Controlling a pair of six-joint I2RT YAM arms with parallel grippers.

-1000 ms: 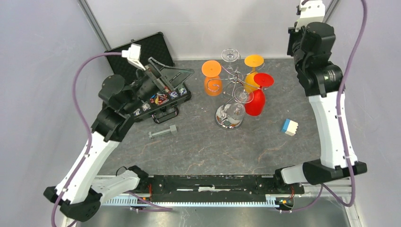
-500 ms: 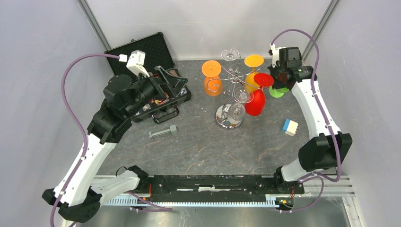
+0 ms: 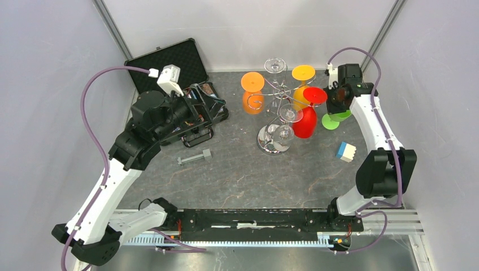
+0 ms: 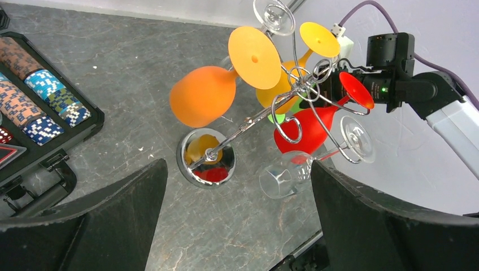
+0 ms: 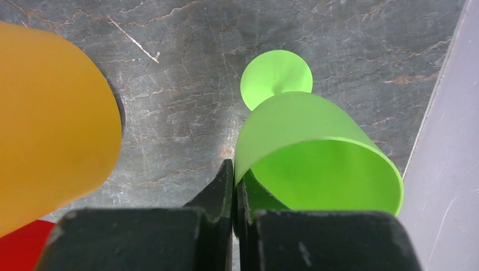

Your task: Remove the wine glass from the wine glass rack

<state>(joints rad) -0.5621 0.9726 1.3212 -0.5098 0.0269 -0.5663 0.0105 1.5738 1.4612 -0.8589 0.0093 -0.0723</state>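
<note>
The chrome wine glass rack [image 3: 273, 142] stands mid-table, and its mirror base also shows in the left wrist view [image 4: 207, 165]. Orange [image 3: 254, 94], yellow [image 3: 301, 84], red [image 3: 306, 118] and clear [image 3: 286, 125] glasses hang from its hooks. My right gripper [image 3: 340, 106] is right of the rack, shut on the rim of a green wine glass [image 3: 333, 118]. In the right wrist view one finger is inside the green bowl [image 5: 316, 147] and one outside, at the gripper [image 5: 234, 182]. The glass's foot is at or just above the table. My left gripper [image 3: 204, 105] is open and empty left of the rack [image 4: 238, 175].
An open black case of poker chips [image 3: 189, 110] lies at the back left under my left gripper. A grey bolt [image 3: 194, 157] lies in front of it. A blue, white and yellow block [image 3: 345, 151] sits at the right. The right wall [image 3: 429, 113] is close to the green glass.
My right arm has swung down from high at the back and lowered the green glass to the table right of the rack. My left gripper has shifted down and slightly to the front.
</note>
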